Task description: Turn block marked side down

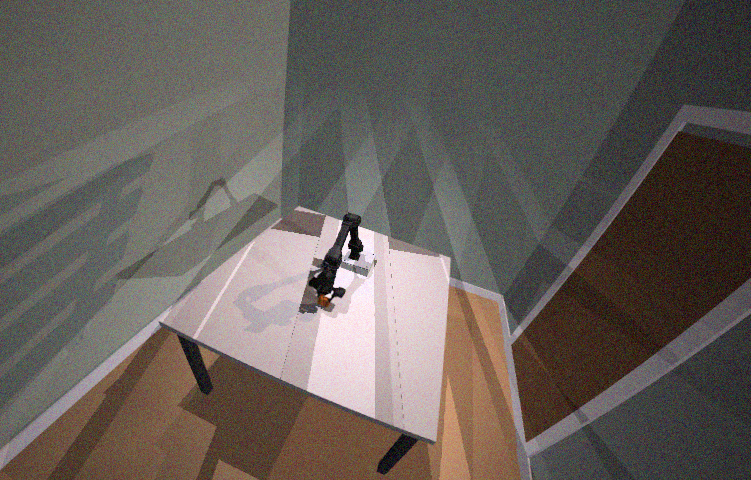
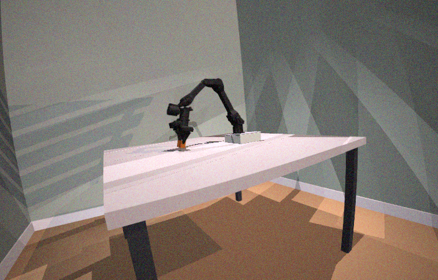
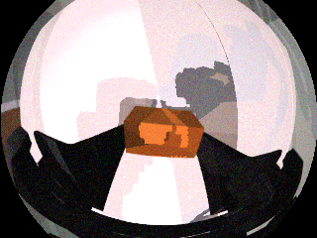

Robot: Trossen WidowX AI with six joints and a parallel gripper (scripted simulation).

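An orange block (image 1: 323, 300) (image 2: 181, 144) (image 3: 163, 139) is between the two black fingers of my gripper, which points down. In the wrist view it spans the whole gap, with a finger against each end. My gripper (image 3: 163, 132) is shut on the block. The block is at or just above the white table (image 1: 343, 362) (image 2: 165, 180) (image 3: 94, 55); I cannot tell if its underside touches. Its visible faces are orange with light and shadow patches, and I cannot make out the marked side. The fingers do not hide its ends in the wrist view.
The arm's pale base box (image 1: 359, 265) (image 2: 242, 137) stands near the table's back edge. Shadows of the arm and strips of light cross the table top. The table's front edge (image 1: 284, 379) is some way beyond the block.
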